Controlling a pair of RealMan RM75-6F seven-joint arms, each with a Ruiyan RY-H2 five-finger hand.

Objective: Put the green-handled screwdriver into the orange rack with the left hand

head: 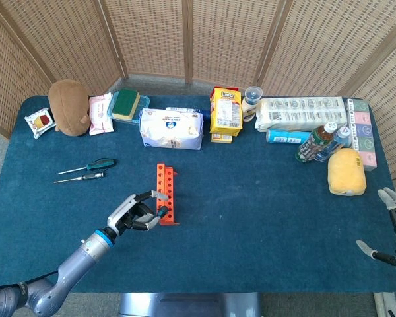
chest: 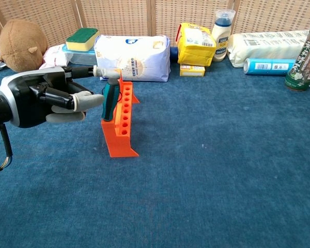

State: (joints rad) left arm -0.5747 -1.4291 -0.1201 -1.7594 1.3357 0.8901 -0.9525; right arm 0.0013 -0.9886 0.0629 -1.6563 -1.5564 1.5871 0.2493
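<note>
Left hand [chest: 39, 98] at left of the chest view, touching the green-handled screwdriver [chest: 110, 99], upright in the orange rack [chest: 120, 121] at centre-left. Right hand [head: 395, 224] far lower right of the head view, fingers spread, empty.

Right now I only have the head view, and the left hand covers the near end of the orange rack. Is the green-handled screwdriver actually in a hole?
Observer: Yes. The chest view shows the green-handled screwdriver standing upright in the orange rack, with the shaft sunk out of sight.
Operator: Which part of the rack?
Observer: The taller step, towards the rack's near end. I cannot tell exactly which hole.
Operator: Is the left hand on it?
Observer: The left hand has its thumb against the side of the handle, and one finger reaches over the top. I cannot tell whether it is gripping.
</note>
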